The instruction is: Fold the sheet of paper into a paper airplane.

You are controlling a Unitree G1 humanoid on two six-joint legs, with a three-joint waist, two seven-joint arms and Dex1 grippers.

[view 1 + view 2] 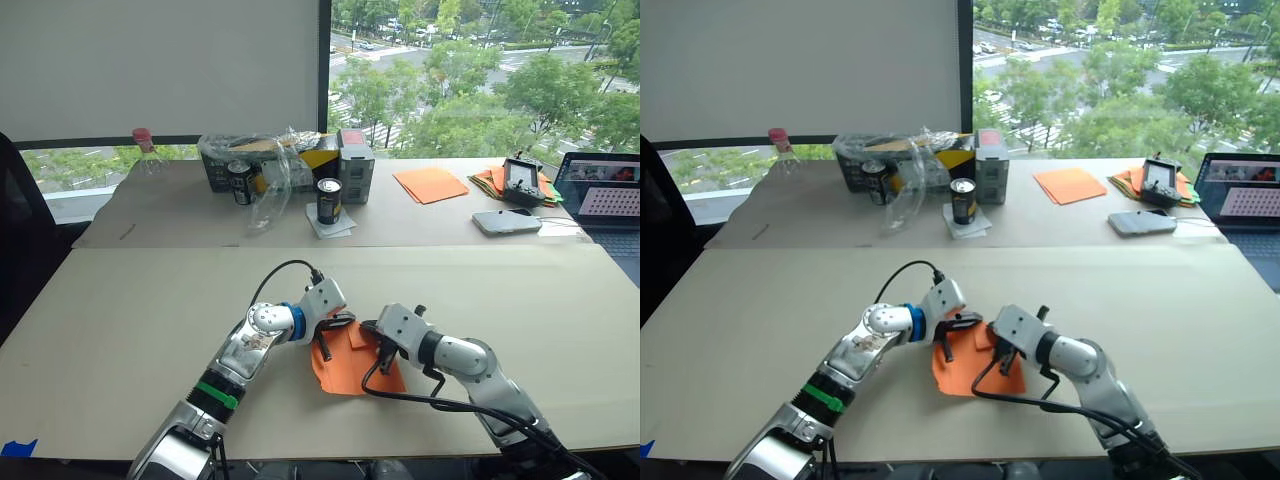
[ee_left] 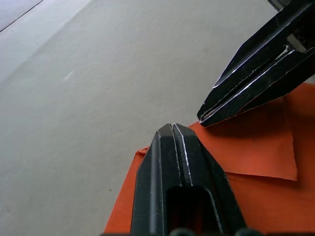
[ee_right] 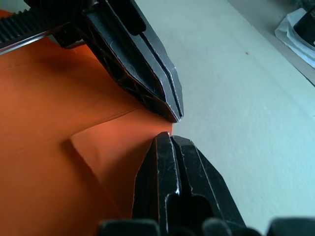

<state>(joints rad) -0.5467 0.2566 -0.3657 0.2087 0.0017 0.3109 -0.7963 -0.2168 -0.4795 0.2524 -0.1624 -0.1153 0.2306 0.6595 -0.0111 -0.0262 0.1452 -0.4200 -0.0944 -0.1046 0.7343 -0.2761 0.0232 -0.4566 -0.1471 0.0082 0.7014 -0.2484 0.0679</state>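
Observation:
The sheet of paper (image 1: 345,372) lies flat on the near part of the table, bright orange, with one corner folded over as a small flap (image 3: 115,152). My left gripper (image 1: 345,325) is shut, its tip resting at the sheet's far edge beside the flap. My right gripper (image 1: 372,335) is also shut and points toward the left one. In the right wrist view the two tips nearly touch at the flap's corner. The left wrist view has the right gripper's fingers (image 2: 246,78) lying on the paper (image 2: 256,147). No airplane shape is in view.
At the back of the table (image 1: 120,330) stand a plastic-wrapped box (image 1: 270,160), two cans (image 1: 329,200), a bottle (image 1: 146,150), plain orange sheets (image 1: 430,183), a multicoloured paper pile (image 1: 490,180), a phone (image 1: 505,221) and a laptop (image 1: 605,195).

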